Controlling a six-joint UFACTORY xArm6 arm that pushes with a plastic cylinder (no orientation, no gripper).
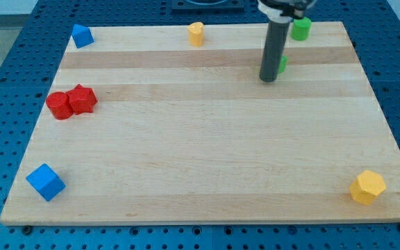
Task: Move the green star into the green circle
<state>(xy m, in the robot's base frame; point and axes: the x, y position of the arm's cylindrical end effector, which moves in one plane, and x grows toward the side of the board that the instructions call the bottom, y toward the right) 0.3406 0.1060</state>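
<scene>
At the view's bottom left corner of the wooden worktop [207, 173] sits a blue cube [45, 182], turned so one corner faces the near edge, and at the bottom right corner, well apart from it, a yellow block [367, 187] with a roughly hexagonal outline. Further up on the view's left, two red blocks touch each other: a rounded red block [59, 105] and, just to its right, a red block with a lobed, star-like top [82, 98]. Toward the view's top right the dark rod comes down from an arm mount cut off by the frame, and the tip [269, 79] rests on the wood; the arm carries no claw, so nothing is held. Only a small sliver of a green block [282, 64] shows just right of the rod, touching or nearly touching it, its shape too hidden to make out. Along the far edge stand a blue block [82, 35] of wedge-like shape at the left corner, a yellow block with a rounded top [196, 33] near the middle, and a green cylinder-like block [300, 28] up and to the right of the rod, near but apart from the green sliver
</scene>
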